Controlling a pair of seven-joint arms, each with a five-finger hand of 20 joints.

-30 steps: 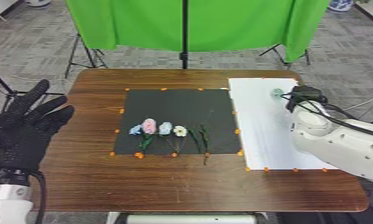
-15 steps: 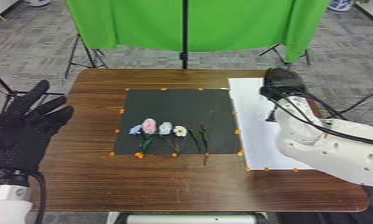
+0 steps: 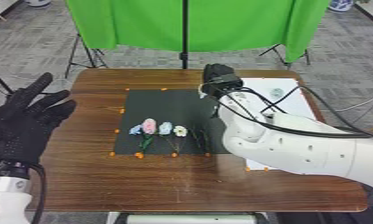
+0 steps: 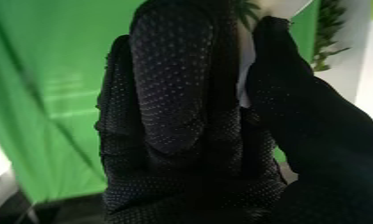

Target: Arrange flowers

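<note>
At the black mat's (image 3: 165, 107) far right corner hangs the right hand (image 3: 220, 75), whether holding anything I cannot tell, its white arm (image 3: 285, 147) hiding part of the white paper (image 3: 296, 106) right of the flowers (image 3: 149, 125).

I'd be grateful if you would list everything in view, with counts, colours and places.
Table: one, brown, centre
Mat: one, black, on table
Sheet: one, white, right of mat
Flowers: four, on mat, left to right blue, pink, pale blue, white
Loose greenery: count unclear, green, right of white flower
Pale object: one, greenish, sheet's far part
Markers: several, orange, around mat and sheet
Leaves: count unclear, green, near right hand, right wrist view
Curtain: one, green, behind table
Floor: one, grey, around table
Left hand: one, black-gloved, table's left
Right hand: one, black-gloved, above mat's far right
Arms: two, white, left and right
</note>
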